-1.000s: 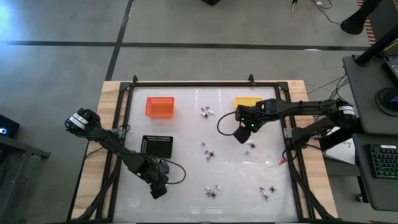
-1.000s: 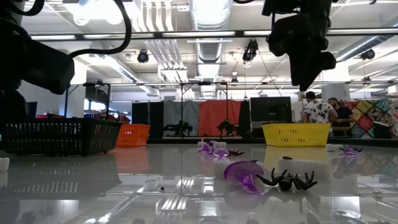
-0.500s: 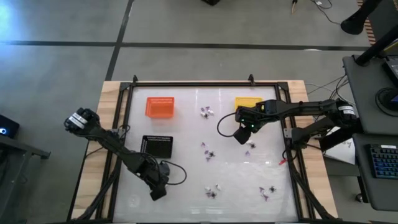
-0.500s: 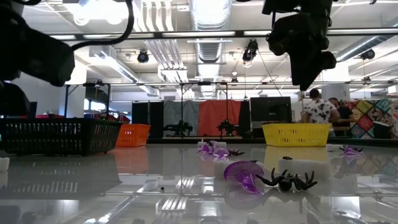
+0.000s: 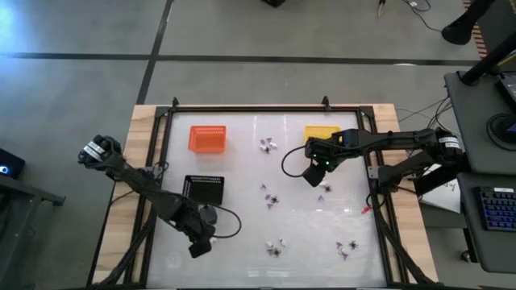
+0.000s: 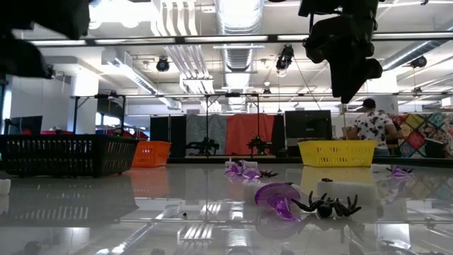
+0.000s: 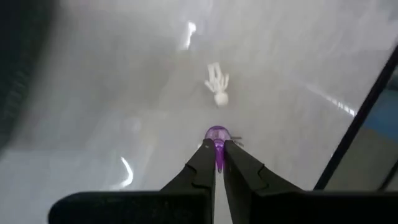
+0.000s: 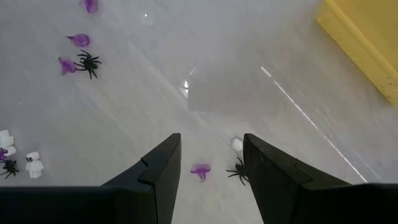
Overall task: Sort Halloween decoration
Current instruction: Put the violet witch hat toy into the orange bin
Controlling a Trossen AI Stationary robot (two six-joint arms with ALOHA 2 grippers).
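Now the left gripper [image 7: 217, 152] is pinching a purple trinket [image 7: 216, 133] at seven o'clock; the right gripper [image 8: 210, 155] is hanging open at two o'clock.

Overhead, one camera looks straight down on the whole table [image 5: 242, 161]; a second sits at tabletop height facing the room behind; each wrist camera peers close past its own fingers at the glossy surface, sharing the scattered trinkets [image 8: 84, 61] with both wider views.
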